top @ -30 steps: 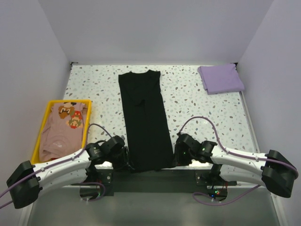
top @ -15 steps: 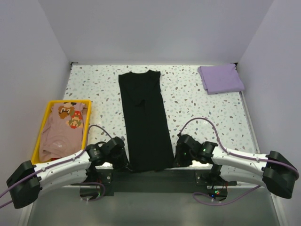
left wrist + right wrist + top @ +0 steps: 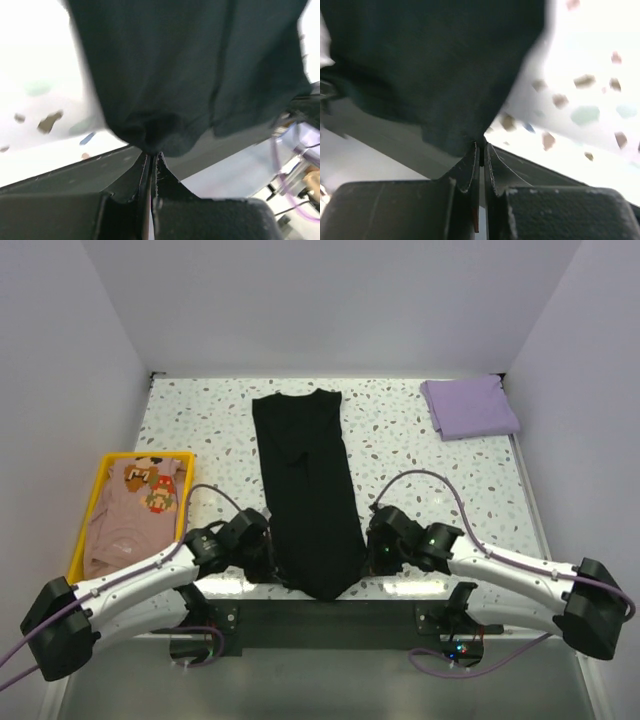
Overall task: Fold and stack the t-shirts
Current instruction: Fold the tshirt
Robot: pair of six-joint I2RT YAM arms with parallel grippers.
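Speckled white bench (image 3: pixel 430 455) between pale walls; down its middle lies the black t-shirt (image 3: pixel 305 480), folded into a narrow strip from the far edge to the near edge. At the near edge the left gripper (image 3: pixel 268 562) pinches the strip's left corner and the right gripper (image 3: pixel 372 558) pinches its right corner; both pairs of fingers are clenched tight on dark cloth, and the hem sags to a point between them. The wrist views are blurred, so how deep the cloth sits in each pinch is hard to say. The lavender t-shirt (image 3: pixel 470 407) lies folded at the far right corner; the peach t-shirt (image 3: pixel 125 525) lies in a yellow tray (image 3: pixel 83 530) at the left edge.
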